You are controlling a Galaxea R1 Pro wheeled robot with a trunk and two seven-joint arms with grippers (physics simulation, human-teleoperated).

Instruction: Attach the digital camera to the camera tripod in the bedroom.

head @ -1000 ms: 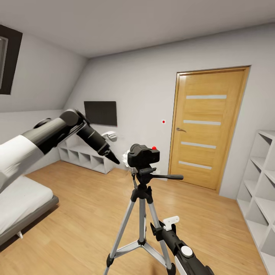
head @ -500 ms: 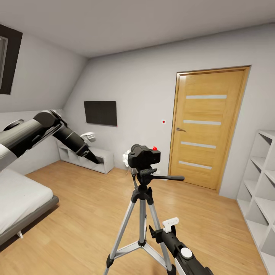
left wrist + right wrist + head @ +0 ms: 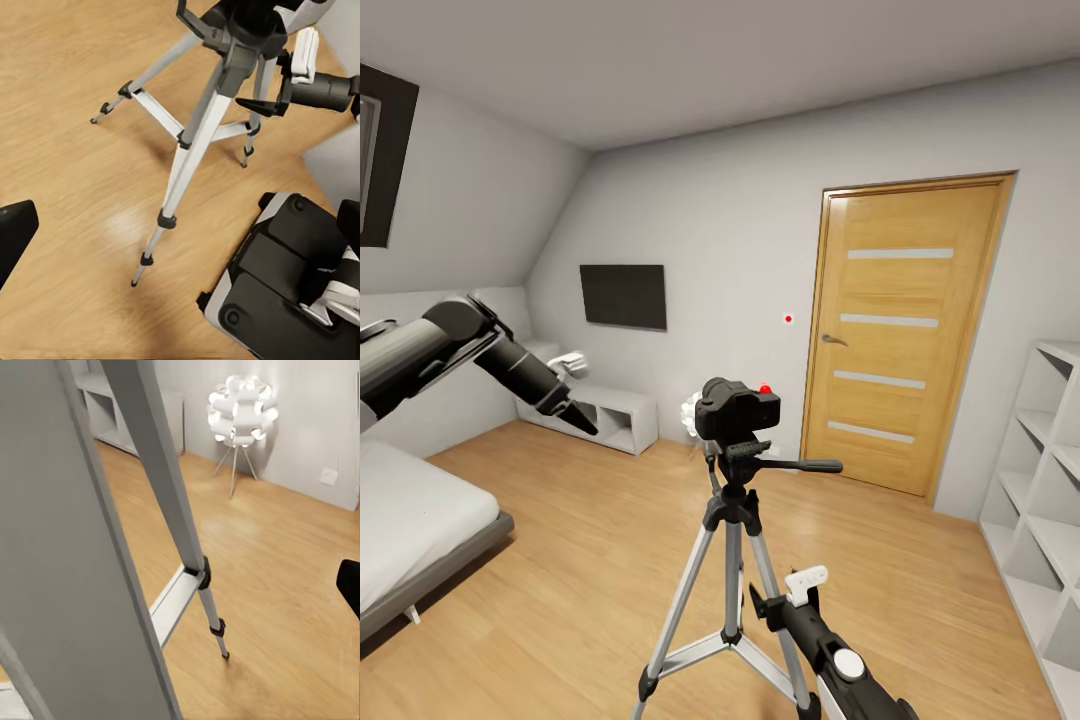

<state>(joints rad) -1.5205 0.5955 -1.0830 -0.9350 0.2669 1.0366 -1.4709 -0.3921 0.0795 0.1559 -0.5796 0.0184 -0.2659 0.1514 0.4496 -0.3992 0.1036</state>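
Now the left hand (image 3: 582, 424), empty, opening not visible, is moving farther from the digital camera (image 3: 736, 408) sitting on the camera tripod (image 3: 731, 560).

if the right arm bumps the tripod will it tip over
Probably easily: the tripod stands tall on thin legs, with the camera making it top-heavy. Its small feet on smooth wood floor might slide first. The right tool sits near one leg.

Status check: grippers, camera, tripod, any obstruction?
Left gripper off to the side, nothing held. Right gripper low by tripod. Digital camera sits on tripod head. Nothing blocking.
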